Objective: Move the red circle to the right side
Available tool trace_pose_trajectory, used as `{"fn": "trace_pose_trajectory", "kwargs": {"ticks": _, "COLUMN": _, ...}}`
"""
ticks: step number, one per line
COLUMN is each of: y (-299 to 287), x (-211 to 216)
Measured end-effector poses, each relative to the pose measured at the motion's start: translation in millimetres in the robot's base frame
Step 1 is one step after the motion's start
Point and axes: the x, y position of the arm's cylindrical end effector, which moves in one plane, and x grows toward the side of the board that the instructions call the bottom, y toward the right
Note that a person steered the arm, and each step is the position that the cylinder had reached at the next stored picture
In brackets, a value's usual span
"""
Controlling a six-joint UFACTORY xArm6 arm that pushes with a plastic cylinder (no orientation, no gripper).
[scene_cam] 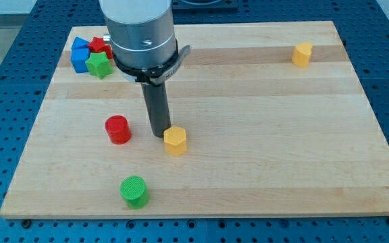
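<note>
The red circle (118, 129) is a short red cylinder on the wooden board (262, 148), left of the middle. My tip (159, 134) is the lower end of the dark rod, a little to the right of the red circle and apart from it. A yellow hexagon block (175, 141) sits just right of my tip, touching it or nearly so. My tip stands between the red circle and this yellow block.
A green circle (134, 192) lies near the view's bottom left. A yellow heart-shaped block (302, 55) is at the top right. A cluster at the top left holds a blue block (80, 55), a red block (99, 45) and a green block (100, 65).
</note>
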Motion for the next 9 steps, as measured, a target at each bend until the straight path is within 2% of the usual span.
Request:
{"fn": "trace_pose_trajectory", "kwargs": {"ticks": 1, "y": -22.8, "x": 6.7}}
{"fn": "trace_pose_trajectory", "kwargs": {"ticks": 4, "y": -115.7, "x": 110.8}}
{"fn": "trace_pose_trajectory", "kwargs": {"ticks": 6, "y": -129.2, "x": 56.4}}
{"fn": "trace_pose_trajectory", "kwargs": {"ticks": 7, "y": -127.6, "x": 14.9}}
{"fn": "trace_pose_trajectory", "kwargs": {"ticks": 9, "y": -118.1, "x": 10.7}}
